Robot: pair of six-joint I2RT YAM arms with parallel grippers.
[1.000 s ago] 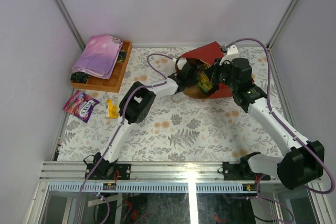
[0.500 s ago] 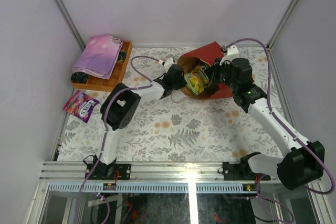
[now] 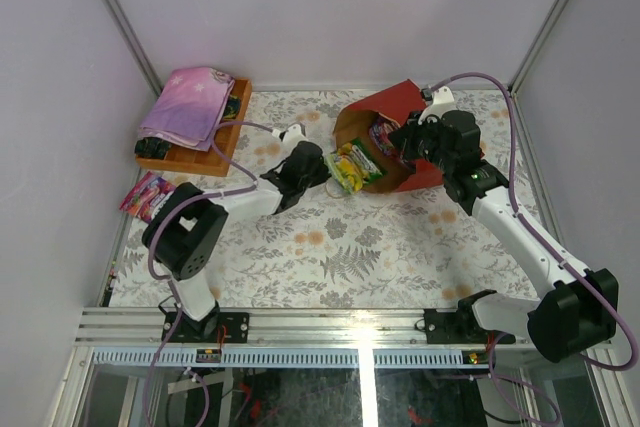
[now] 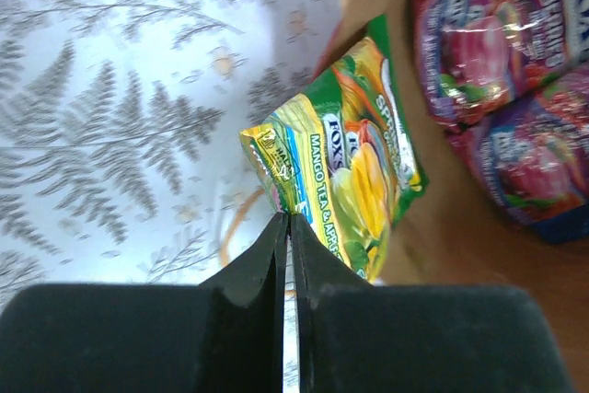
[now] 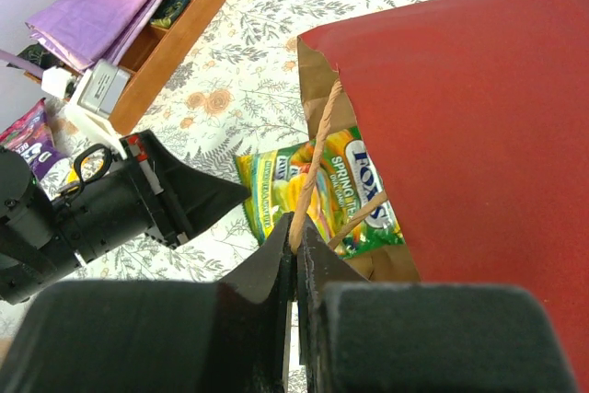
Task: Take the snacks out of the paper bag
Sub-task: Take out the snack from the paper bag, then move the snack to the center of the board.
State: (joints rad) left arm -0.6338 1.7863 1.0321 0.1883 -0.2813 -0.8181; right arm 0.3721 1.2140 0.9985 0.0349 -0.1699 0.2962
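The left gripper, at bottom centre, has its dark fingers pressed together on the lower edge of a green-yellow packet. The packet lies half across the brown inside of the paper bag, where two purple packets fill the upper right. A fern-patterned tablecloth covers the left of the frame.

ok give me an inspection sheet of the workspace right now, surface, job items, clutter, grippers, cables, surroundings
surface: table under a fern-and-flower print cover
job's things: red paper bag on its side, mouth facing left; green-yellow packet partly out of the mouth; purple packets inside; one loose purple packet at the table's left edge
clutter: wooden tray far left, folded pink-purple cloth on it
grippers: left gripper shut on the green-yellow packet's edge; right gripper shut on the bag's twisted handle
cables: purple cables loop off both arms
surroundings: pale walls, metal rail at the near edge
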